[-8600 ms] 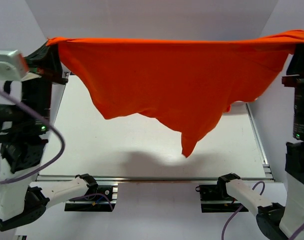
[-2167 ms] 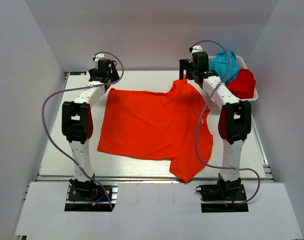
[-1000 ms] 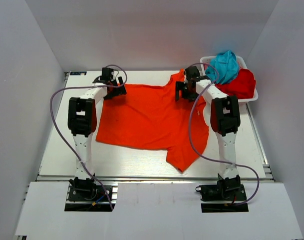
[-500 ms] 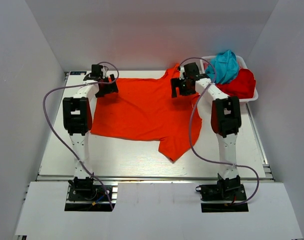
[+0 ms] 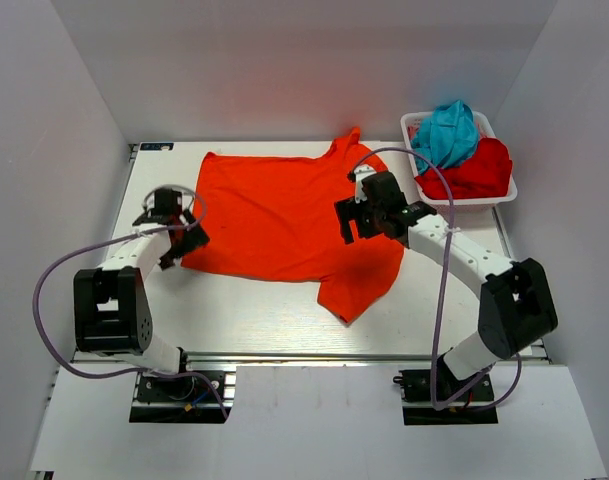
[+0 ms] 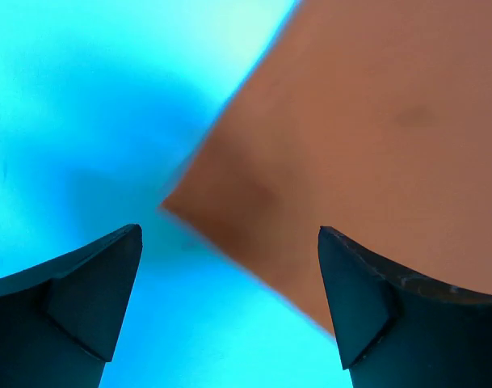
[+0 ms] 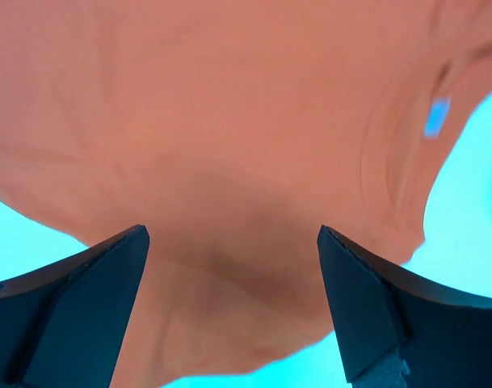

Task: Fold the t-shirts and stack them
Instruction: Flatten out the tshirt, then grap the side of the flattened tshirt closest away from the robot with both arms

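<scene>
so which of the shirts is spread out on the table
The orange-red t-shirt; the teal-blue t-shirt and deeper red t-shirt sit bunched in the white basket.

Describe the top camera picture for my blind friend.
An orange-red t-shirt lies spread on the table, left tool and right tool open over it. A corner basket holds a teal shirt and a red shirt.

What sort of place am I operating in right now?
Probably a lab test cell: plain white walls box in a white table bearing an orange-red t-shirt and a small white basket.
</scene>
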You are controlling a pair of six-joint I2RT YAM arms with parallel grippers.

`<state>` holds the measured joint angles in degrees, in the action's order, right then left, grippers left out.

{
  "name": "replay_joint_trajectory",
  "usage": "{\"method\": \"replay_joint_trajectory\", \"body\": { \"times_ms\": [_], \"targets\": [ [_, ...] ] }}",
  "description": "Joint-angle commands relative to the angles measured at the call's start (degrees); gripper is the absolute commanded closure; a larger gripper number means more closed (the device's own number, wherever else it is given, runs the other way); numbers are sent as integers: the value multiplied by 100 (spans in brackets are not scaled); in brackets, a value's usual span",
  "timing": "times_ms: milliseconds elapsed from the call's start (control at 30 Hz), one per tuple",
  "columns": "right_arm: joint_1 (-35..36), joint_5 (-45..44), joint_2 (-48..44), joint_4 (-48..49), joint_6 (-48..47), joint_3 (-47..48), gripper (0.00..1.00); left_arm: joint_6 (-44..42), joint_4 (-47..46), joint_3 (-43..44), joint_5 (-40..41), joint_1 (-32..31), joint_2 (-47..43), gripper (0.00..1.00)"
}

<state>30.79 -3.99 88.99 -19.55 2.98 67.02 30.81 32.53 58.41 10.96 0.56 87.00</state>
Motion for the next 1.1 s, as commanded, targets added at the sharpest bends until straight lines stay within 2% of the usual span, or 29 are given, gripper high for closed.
{"method": "replay_joint_trajectory", "body": {
  "times_ms": [0,100,300,367,467,500,567,600,667,833,900,1000,1067],
  "targets": [
    [190,-551,-531,224,387,-286,10,470,-18,-960,-58,146,-331,0],
    [384,-498,-734,136,553,-655,10,540,-405,-1331,-112,252,-447,5],
    [674,-506,-980,-180,800,-1296,10,593,-722,-1332,20,375,-281,19],
    [779,-515,-1050,-251,853,-1480,10,593,-845,-1332,-164,436,-158,23],
    [867,-506,-1164,-514,915,-1718,10,540,-968,-1385,-288,436,132,37],
    [937,-489,-1278,-549,941,-1763,10,540,-1038,-1385,-348,436,185,47],
    [1025,-410,-1366,-663,976,-1921,10,488,-1039,-1385,-402,489,238,60],
    [1078,-384,-1454,-638,976,-1982,13,427,-1117,-1437,-480,489,291,80],
    [1175,-199,-1507,-673,994,-2132,17,374,-1179,-1438,-534,489,291,100],
    [1570,598,-1324,-409,985,-2273,21,259,-1118,-1438,-481,489,177,100],
    [1737,601,-1244,-331,941,-2325,25,198,-1057,-1438,-428,489,98,100],
    [1869,505,-1068,-234,976,-2439,27,145,-1056,-1438,-358,489,-42,100],
    [1966,443,-910,-198,1089,-2492,34,145,-1003,-1438,-235,489,-104,100]
  ]
}}
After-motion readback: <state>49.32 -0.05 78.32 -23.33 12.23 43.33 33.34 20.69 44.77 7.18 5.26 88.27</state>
